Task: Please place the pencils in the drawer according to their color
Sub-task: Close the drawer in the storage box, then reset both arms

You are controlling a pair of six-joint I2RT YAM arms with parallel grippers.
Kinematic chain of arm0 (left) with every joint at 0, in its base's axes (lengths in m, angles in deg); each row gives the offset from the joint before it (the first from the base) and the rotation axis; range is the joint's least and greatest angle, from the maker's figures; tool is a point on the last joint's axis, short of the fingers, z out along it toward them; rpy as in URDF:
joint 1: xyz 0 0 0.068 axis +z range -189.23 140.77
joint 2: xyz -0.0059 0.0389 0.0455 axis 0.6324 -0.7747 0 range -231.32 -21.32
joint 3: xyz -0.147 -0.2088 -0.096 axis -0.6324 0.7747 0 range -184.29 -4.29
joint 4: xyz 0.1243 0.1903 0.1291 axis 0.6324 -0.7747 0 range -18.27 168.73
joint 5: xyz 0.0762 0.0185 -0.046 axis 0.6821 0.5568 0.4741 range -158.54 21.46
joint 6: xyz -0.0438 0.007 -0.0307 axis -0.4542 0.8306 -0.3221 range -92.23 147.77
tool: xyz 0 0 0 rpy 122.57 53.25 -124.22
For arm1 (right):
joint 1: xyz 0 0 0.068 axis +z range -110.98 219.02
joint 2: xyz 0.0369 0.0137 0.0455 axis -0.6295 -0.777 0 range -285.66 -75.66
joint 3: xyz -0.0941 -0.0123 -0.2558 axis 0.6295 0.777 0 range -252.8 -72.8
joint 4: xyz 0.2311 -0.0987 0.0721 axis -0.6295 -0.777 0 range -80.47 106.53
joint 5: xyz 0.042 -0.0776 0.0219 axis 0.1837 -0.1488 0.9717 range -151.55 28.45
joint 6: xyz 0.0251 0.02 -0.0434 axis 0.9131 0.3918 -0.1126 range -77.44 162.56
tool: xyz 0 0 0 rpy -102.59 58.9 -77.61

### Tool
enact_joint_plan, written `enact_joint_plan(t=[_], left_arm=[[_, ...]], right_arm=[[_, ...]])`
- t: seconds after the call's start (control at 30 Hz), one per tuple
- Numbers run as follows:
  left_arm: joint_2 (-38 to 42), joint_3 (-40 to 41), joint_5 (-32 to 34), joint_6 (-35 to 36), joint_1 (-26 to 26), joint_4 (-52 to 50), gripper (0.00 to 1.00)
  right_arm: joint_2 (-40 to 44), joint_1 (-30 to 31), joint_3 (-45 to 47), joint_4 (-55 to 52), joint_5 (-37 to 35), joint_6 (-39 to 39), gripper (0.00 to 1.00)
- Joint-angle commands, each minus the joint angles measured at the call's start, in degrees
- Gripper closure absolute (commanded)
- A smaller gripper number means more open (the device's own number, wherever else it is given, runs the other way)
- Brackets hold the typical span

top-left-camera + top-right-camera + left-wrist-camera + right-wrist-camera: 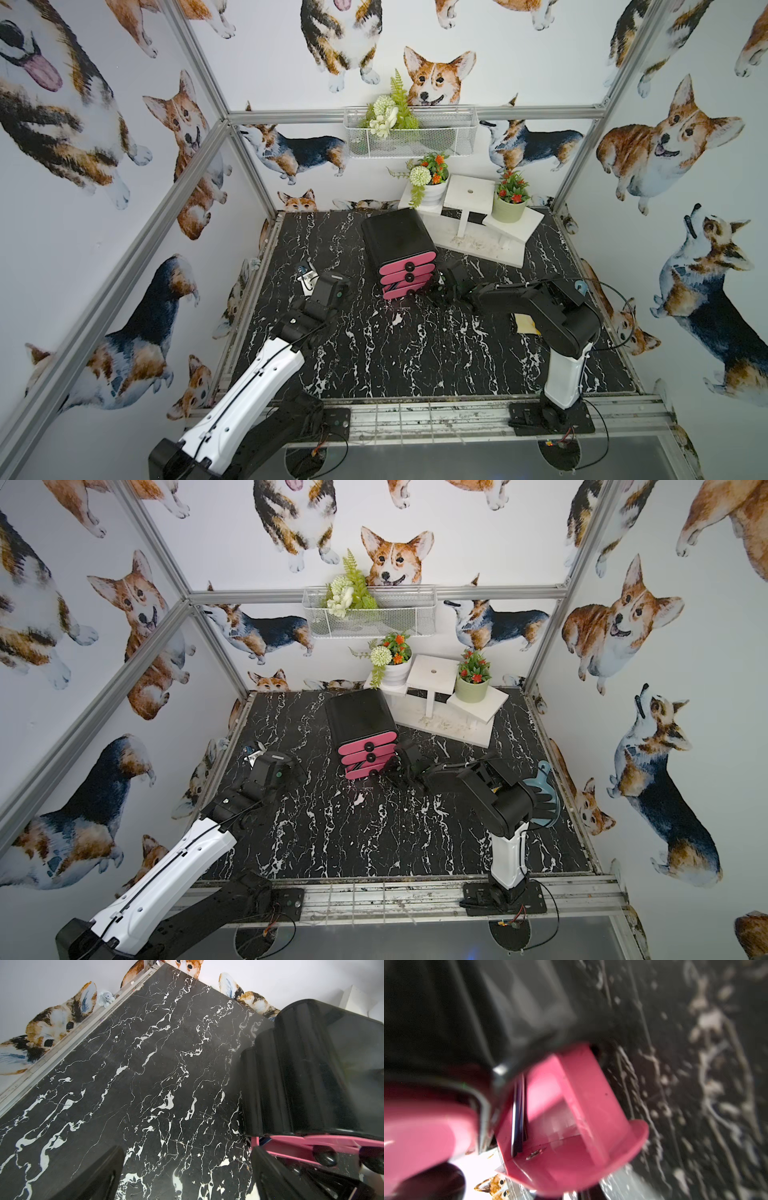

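Observation:
A black cabinet (399,237) (359,715) with three pink drawer fronts stands mid-table. Its bottom drawer (405,293) (571,1126) is pulled partly out. Dark blue pencils (519,1115) lie along one inner wall of it; no other pencils show. My right gripper (424,293) (384,771) reaches in low from the right and is shut on the bottom drawer's black knob; its fingers are hidden behind the pink front in the right wrist view. My left gripper (347,286) (187,1148) hovers over the bare table left of the cabinet (311,1068), open, with nothing between its fingers.
A white stepped stand (478,241) with two flower pots stands behind the cabinet on the right. A wire basket (409,137) hangs on the back wall. A small white-and-blue item (305,276) lies far left. A blue scoop (544,796) and a yellow piece (525,324) lie behind the right arm.

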Motion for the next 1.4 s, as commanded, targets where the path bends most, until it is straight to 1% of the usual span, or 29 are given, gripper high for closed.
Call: enact_joint_plan(t=[0.0,0.17,0.3,0.47,0.57,0.63,0.7,0.77,0.83,0.87,0.97,1.0,1.07,1.1,1.2,1.3,1.37], left_arm=[[0.48,0.23,-0.55,0.32,0.05,1.30,0.00],[0.80,0.65,-0.96,0.41,0.05,1.77,0.00],[0.87,0.78,-0.94,0.66,0.07,1.97,0.00],[1.03,0.85,-0.70,1.15,0.21,2.23,0.00],[1.14,0.84,-0.12,1.41,0.20,2.57,0.00],[1.24,0.53,0.81,1.88,0.44,2.89,0.00],[1.04,0.15,2.13,2.62,0.96,3.76,0.00],[0.13,-0.44,2.83,3.30,2.52,4.65,0.00],[-1.28,-0.91,2.15,4.92,5.23,7.08,0.00],[-1.84,-0.91,1.86,5.58,6.28,8.34,0.00],[-2.94,-0.17,3.10,7.69,9.32,14.28,0.00],[-3.12,0.82,3.32,8.97,10.16,17.35,0.00],[-3.47,2.99,3.56,12.10,11.99,23.67,0.00],[-3.67,3.86,3.34,13.46,12.91,26.03,0.00],[-4.23,6.27,2.37,18.16,15.96,31.59,0.00],[-4.31,8.83,1.19,23.40,18.62,35.64,0.00],[-3.90,11.71,-0.74,26.31,20.63,39.95,0.00]], right_arm=[[-1.24,-0.32,0.05,8.53,-2.44,2.06,0.81],[-3.76,-1.18,0.76,14.93,-2.75,5.51,0.80],[-4.88,-1.25,0.85,18.36,-3.70,6.16,0.79],[-5.26,-1.40,0.40,19.07,-3.98,6.29,0.79],[-4.30,-1.36,0.77,17.56,-3.68,6.14,0.79],[-2.71,-1.29,1.77,15.44,-3.55,5.81,0.79],[0.52,-1.35,3.64,12.06,-3.62,4.81,0.76],[4.21,-1.40,5.19,6.55,-4.36,3.36,0.70],[9.53,-1.52,7.18,-0.89,-5.92,0.54,0.63],[12.38,-1.84,8.30,-4.05,-6.86,-0.99,0.58],[21.49,-3.86,11.12,-14.01,-10.73,-4.74,0.39],[25.37,-5.52,11.84,-18.09,-12.20,-6.40,0.31],[30.85,-8.92,12.41,-23.94,-13.94,-9.40,0.21],[33.71,-11.34,12.55,-26.69,-14.41,-11.96,0.14],[39.72,-19.15,10.86,-36.52,-16.79,-18.53,0.00],[42.98,-27.54,8.80,-42.48,-18.00,-24.90,0.01],[43.94,-32.47,7.74,-44.33,-18.86,-27.95,0.00]])
